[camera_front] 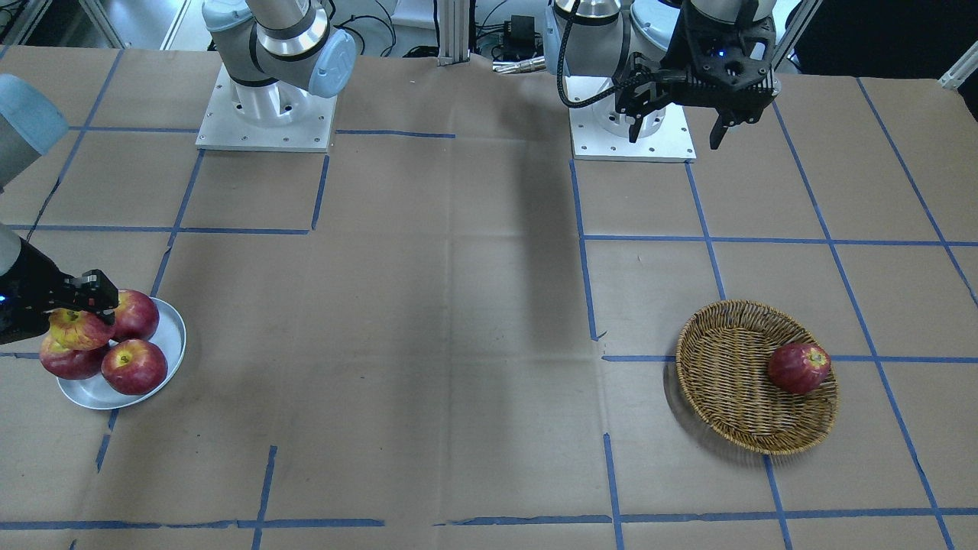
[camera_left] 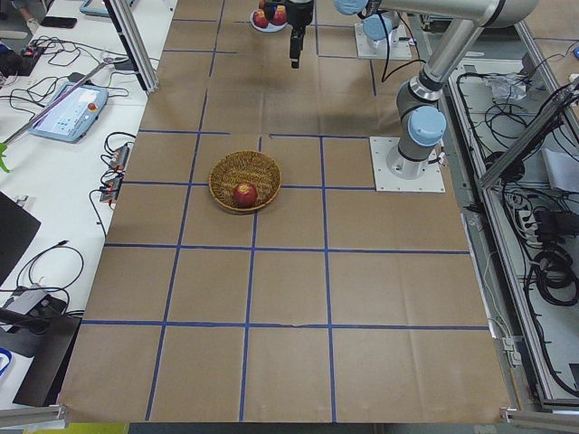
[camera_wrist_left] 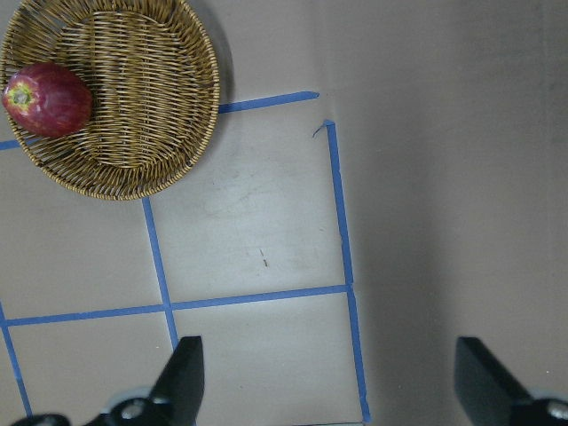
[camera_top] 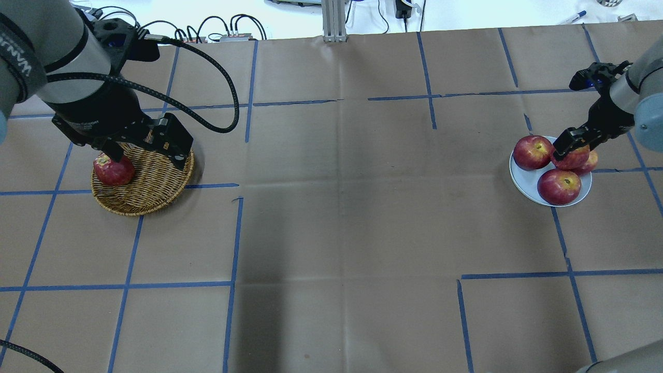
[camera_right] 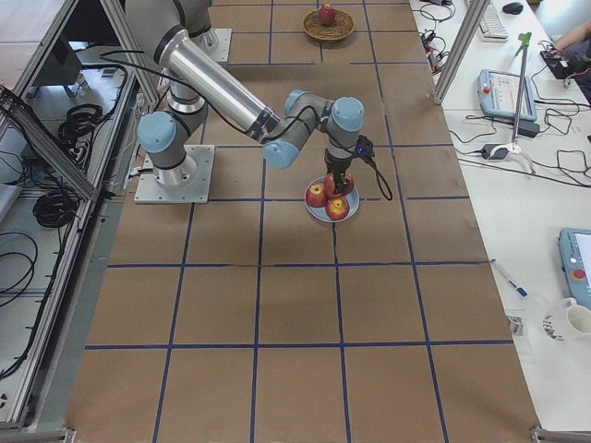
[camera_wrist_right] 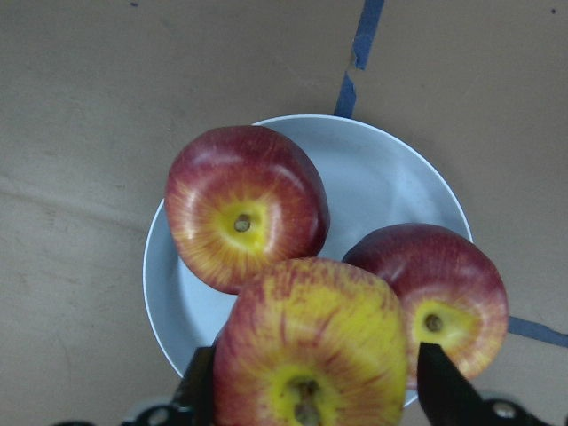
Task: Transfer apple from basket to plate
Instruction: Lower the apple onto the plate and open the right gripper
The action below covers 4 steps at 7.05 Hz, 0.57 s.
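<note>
The yellow, red-streaked apple (camera_front: 76, 330) sits between the fingers of my right gripper (camera_front: 80, 321), which is opening. It hangs just over the grey-white plate (camera_front: 172, 336), among three dark red apples. In the right wrist view the apple (camera_wrist_right: 311, 346) fills the space between the fingers above the plate (camera_wrist_right: 382, 169). The wicker basket (camera_front: 733, 382) holds one dark red apple (camera_front: 798, 368). My left gripper (camera_front: 676, 130) is open and empty, high up; in the overhead view it (camera_top: 145, 150) overlaps the basket (camera_top: 155, 191).
Brown paper with blue tape lines covers the table. The two arm bases (camera_front: 267, 114) stand at the robot's side. The basket and plate are at opposite ends, with bare paper between them.
</note>
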### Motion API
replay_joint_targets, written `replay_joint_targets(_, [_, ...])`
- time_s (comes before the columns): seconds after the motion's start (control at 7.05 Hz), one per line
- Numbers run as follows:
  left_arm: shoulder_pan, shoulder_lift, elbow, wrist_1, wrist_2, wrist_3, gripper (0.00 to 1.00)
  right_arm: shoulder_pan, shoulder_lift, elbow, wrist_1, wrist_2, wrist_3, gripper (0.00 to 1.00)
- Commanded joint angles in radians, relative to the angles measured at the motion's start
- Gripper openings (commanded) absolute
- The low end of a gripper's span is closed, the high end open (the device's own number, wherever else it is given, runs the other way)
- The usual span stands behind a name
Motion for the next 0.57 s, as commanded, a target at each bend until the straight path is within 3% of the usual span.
replay_joint_targets(0.0, [0.0, 0.0, 0.0, 0.001, -0.001, 0.002, 0.99, 0.003, -0.017, -0.009, 0.0, 0.007, 0.002, 1.0])
replay_joint_targets(0.28, [0.0, 0.0, 0.0, 0.001, -0.001, 0.002, 0.99, 0.041, -0.055, -0.067, 0.042, 0.007, 0.023, 0.99])
replay_joint_targets(0.43, [0.0, 0.0, 0.0, 0.001, -0.001, 0.002, 0.99, 0.092, -0.094, -0.118, 0.139, 0.006, 0.098, 1.0])
